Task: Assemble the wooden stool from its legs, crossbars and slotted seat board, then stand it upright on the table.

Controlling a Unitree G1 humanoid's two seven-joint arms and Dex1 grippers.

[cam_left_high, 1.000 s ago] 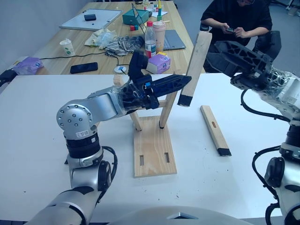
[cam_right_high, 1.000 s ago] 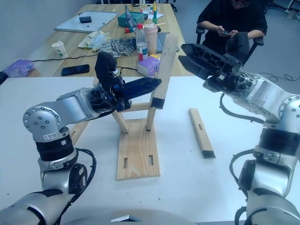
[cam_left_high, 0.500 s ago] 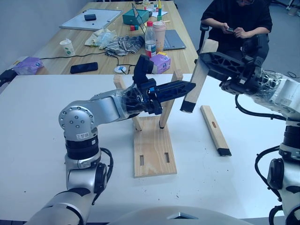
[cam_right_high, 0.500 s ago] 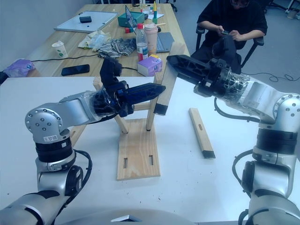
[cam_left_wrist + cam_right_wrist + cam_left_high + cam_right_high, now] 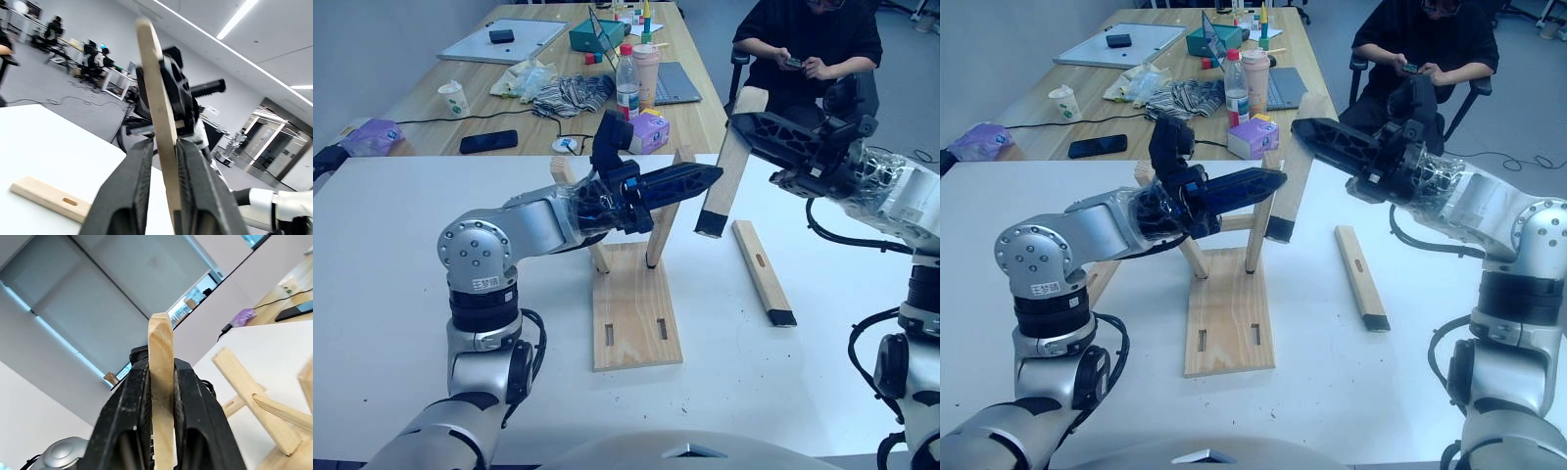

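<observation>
The slotted seat board (image 5: 631, 311) lies flat on the white table. Two legs rise from its far end: one leans left (image 5: 593, 248), the other (image 5: 662, 227) stands beside it, with a crossbar between them. My left gripper (image 5: 708, 176) is shut on a black-tipped leg, which the left wrist view shows as wood (image 5: 155, 93) between the fingers (image 5: 139, 166). My right gripper (image 5: 744, 124) is shut on the same black-tipped leg (image 5: 724, 171), held tilted in the air just right of the assembly; the same leg (image 5: 162, 377) shows in the right wrist view. A third leg (image 5: 762, 269) lies loose on the table.
Behind the white table stands a wooden table (image 5: 700, 113) with a bottle (image 5: 626, 86), a purple box (image 5: 646, 132), a laptop, a phone (image 5: 489, 141) and a cup (image 5: 453, 98). A person sits behind at the right. The white tabletop (image 5: 391, 274) has room at left and front.
My right gripper has closed on the black-tipped leg, close to the standing legs. My left gripper has shifted slightly on the black-tipped leg.
</observation>
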